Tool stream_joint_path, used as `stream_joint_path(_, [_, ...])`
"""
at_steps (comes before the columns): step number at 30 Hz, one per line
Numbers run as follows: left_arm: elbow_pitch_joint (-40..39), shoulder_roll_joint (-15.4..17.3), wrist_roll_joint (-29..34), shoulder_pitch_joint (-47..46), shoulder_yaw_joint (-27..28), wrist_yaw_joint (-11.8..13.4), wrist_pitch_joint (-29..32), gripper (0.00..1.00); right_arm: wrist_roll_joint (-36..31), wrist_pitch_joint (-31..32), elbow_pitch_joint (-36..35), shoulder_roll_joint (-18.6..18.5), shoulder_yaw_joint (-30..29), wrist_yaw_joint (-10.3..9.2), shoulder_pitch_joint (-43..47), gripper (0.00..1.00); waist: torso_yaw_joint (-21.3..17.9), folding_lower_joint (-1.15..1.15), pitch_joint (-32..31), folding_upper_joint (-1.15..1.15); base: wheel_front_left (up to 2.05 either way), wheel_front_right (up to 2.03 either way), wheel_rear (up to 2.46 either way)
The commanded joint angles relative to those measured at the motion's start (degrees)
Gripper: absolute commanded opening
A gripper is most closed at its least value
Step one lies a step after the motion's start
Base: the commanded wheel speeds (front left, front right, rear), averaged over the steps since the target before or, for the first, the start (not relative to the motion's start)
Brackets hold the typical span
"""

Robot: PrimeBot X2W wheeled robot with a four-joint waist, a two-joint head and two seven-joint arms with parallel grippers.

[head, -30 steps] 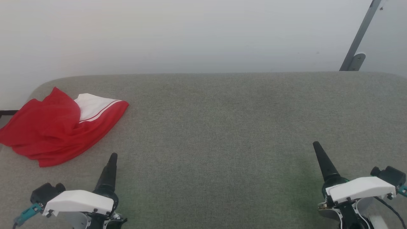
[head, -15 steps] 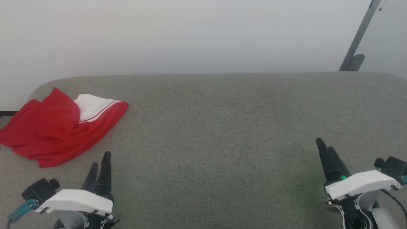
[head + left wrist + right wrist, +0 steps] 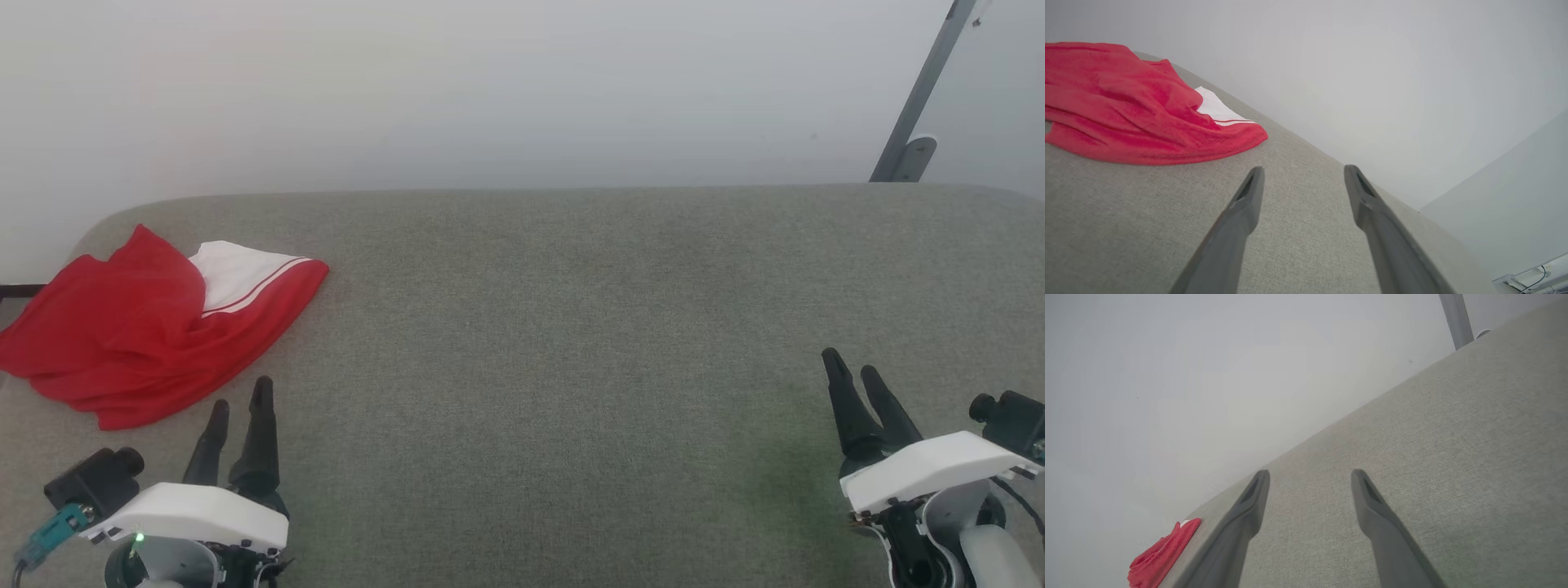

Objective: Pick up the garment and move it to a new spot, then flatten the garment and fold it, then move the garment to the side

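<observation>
The garment [image 3: 139,331] lies crumpled at the far left of the grey-green padded table, red with a white sleeve and red-white trim showing on top. The left wrist view has the garment [image 3: 1131,118] at its upper left, and the right wrist view shows the garment [image 3: 1161,555] small at its lower left. My left gripper [image 3: 241,394] stands open at the lower left, just in front of the garment's near edge and apart from it, nothing between its fingers. My right gripper [image 3: 849,363] stands open at the lower right, far from the garment.
The padded table [image 3: 571,327] stretches wide between the two grippers, with its rounded back edge against a pale wall. A grey metal post [image 3: 914,106] leans at the back right corner. The table's left edge runs under the garment.
Both grippers have turned about their wrists, so that each now shows two separate fingers instead of one. Both have also moved slightly forward, away from the near edge. The garment has not moved.
</observation>
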Motion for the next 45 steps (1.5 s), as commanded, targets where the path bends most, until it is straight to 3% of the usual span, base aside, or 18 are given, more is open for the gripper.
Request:
stream_joint_path(1, [-0.96, 0.52, 1.87, -0.19, 0.22, -0.17, -0.44, 1.00, -1.44, -0.46, -0.78, -0.40, 0.05, 0.01, -1.28, 1.00, 0.00, 0.00, 0.01, 0.00, 0.00, 0.00, 0.00])
stream_joint_path(45, [-2.52, 0.64, 25.00, -0.98, 1.16, -2.32, -6.49, 1.00, -22.81, -3.83, -3.10, -2.98, 1.55, 0.01, -2.33, 1.00, 0.15, 0.00, 0.83, 0.00, 0.00, 0.00, 0.00])
